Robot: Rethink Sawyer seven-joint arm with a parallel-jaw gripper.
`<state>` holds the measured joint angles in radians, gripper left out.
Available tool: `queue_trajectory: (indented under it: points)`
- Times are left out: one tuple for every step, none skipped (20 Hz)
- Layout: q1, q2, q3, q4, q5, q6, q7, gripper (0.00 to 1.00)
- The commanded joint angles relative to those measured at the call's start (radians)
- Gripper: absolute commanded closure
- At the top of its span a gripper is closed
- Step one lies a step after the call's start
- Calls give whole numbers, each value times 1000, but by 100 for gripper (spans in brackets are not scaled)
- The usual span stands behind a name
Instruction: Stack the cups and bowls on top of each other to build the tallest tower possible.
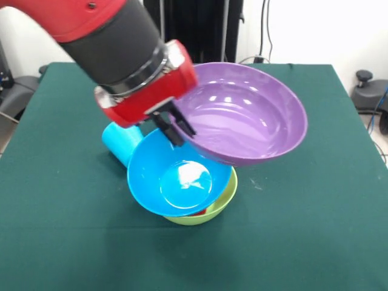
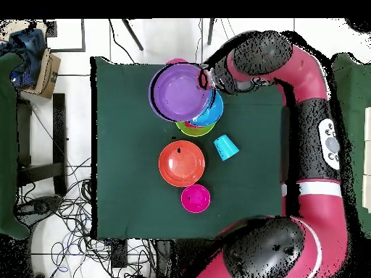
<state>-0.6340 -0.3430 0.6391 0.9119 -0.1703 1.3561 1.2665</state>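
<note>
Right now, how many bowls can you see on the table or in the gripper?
5, perhaps more hidden. The purple bowl is in the gripper, above the blue bowl, which sits on the lime green bowl. The orange bowl and pink bowl stand apart.

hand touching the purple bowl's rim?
Touching. In the front view the hand has its black fingers closed over the near rim of the glossy purple plastic bowl, holding it tilted.

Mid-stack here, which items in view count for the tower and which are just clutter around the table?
Part of the job:
- glossy purple plastic bowl, held at its rim by the gripper
- blue plastic bowl
- lime green plastic bowl under the blue one
- light blue plastic cup
- orange plastic bowl
- hot pink plastic bowl

Just lying about:
- cardboard box
- floor cables
</note>
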Motion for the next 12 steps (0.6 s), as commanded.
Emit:
queue_trajectory:
  points:
    - [-12,2,58,65,-18,37,-235,100]
    - [-14,2,59,70,-21,33,-238,100]
    - [-18,3,58,83,-27,19,-243,100]
    - [-21,3,58,89,-30,13,-246,100]
    - [-23,4,59,97,-34,2,-250,100]
    - [-25,6,60,99,-36,-1,-251,100]
    - [-24,11,59,99,-43,-11,-253,100]
    - [-24,15,58,100,-48,-19,-255,100]
    - [-26,18,56,105,-56,-33,-261,100]
    - [-27,21,56,107,-61,-43,-263,100]
    - [-27,26,54,107,-68,-52,-267,100]
    - [-27,27,53,106,-71,-55,-266,100]
